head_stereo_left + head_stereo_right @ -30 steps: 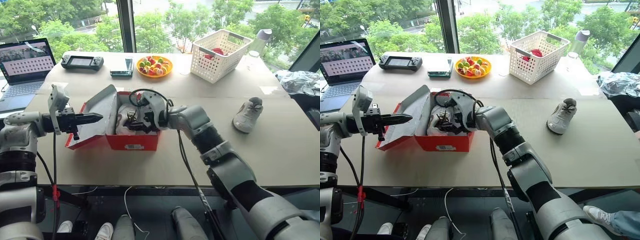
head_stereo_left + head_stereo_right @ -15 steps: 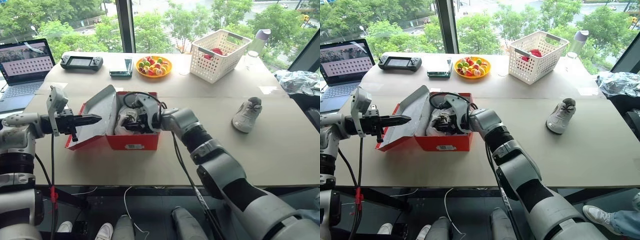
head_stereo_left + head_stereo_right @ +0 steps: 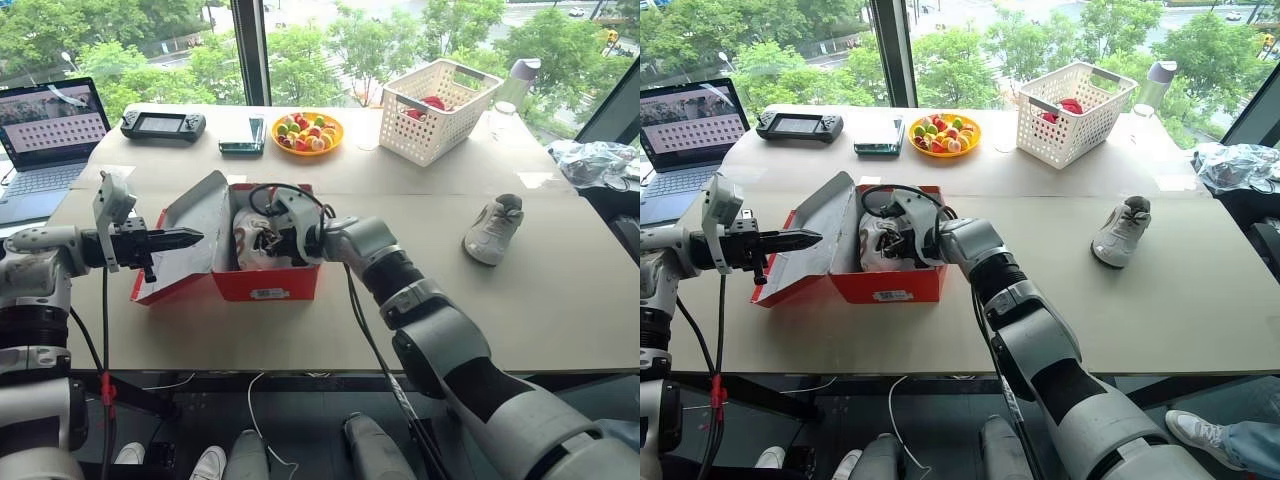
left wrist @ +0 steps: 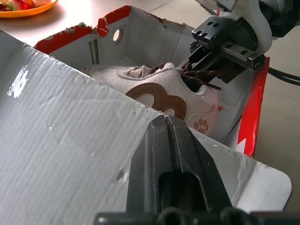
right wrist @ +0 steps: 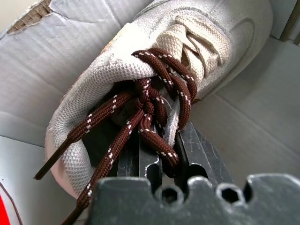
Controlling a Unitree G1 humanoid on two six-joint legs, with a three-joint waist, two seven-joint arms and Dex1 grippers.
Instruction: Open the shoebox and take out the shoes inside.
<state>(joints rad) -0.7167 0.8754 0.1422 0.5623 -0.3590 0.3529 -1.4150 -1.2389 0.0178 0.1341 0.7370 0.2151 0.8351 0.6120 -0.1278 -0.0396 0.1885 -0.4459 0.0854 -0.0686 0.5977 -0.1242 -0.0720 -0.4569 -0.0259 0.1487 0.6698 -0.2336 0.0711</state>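
Right gripper [image 5: 159,154] is inside the open red shoebox [image 3: 265,280] on the desk [image 3: 560,310], its fingers pinching the tongue and brown laces of the sneaker in the box [image 4: 164,91]. Left gripper [image 3: 185,238] — fingers pressed together — rests against the grey inside of the raised lid [image 3: 205,215]. Second sneaker [image 3: 495,228] lies on the desk, well apart to the right.

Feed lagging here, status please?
Left hand shut, against open shoebox lid. Right hand shut on shoe in the box. Other shoe already out. Nothing blocking.
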